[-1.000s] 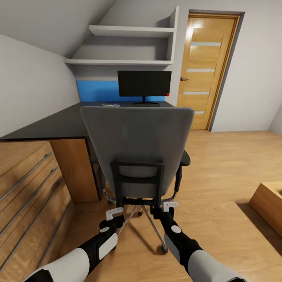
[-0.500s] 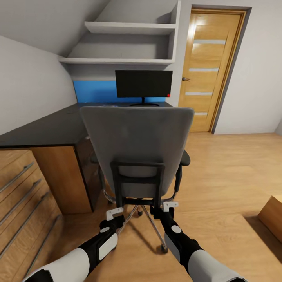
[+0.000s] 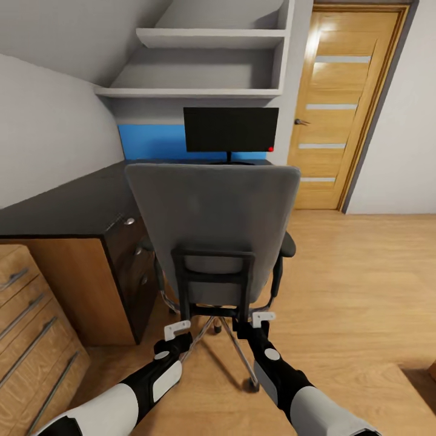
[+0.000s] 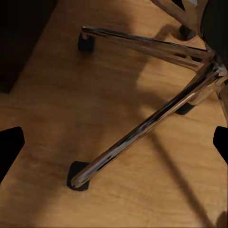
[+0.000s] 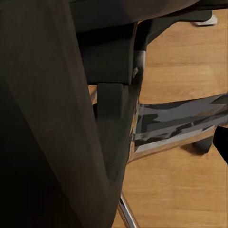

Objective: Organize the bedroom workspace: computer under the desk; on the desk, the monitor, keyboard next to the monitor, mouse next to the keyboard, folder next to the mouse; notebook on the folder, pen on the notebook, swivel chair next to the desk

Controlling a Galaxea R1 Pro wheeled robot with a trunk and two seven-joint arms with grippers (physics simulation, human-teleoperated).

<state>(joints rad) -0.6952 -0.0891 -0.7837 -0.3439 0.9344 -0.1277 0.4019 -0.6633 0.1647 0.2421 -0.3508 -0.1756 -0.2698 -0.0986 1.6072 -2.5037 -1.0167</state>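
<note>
Grey swivel chair (image 3: 212, 218), glossy black desk (image 3: 72, 203)

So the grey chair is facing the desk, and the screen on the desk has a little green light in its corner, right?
Nearly. The head view shows the swivel chair facing the desk, but the small light at the lower corner of the monitor is red, not green.

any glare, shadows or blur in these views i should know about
Head view: wide-angle bending at the edges, a bright sheen on the door, a soft shadow under the swivel chair. Left wrist view: crisp reflections on the chair's metal base, with its shadow across the floor. Right wrist view: a dark, close chair part looks soft.
</note>
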